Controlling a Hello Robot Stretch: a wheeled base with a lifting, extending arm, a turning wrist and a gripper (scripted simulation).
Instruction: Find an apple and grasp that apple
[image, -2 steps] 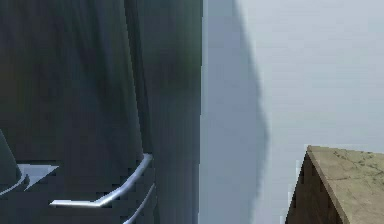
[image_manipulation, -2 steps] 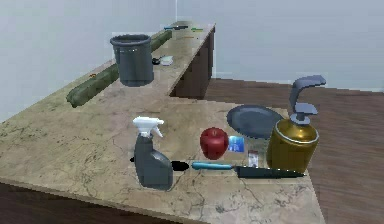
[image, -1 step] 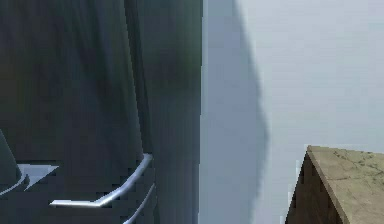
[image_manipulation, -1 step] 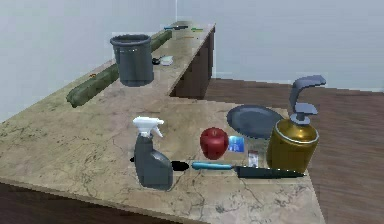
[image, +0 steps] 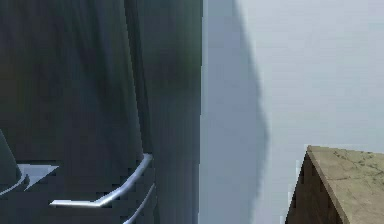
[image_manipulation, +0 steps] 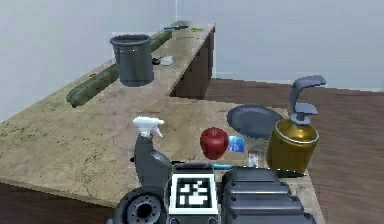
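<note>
The stone counter held 1 red apple. It looked found; next the gripper needed to reach it. I could not tell if it held anything.

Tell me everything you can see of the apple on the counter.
The apple is round, deep red and smooth-looking; no stem can be made out. It looks whole and rests on the speckled stone-look counter, between the spray bottle and the gold pump bottle. A small blue thing lies close beside it; whether they touch cannot be told.
</note>
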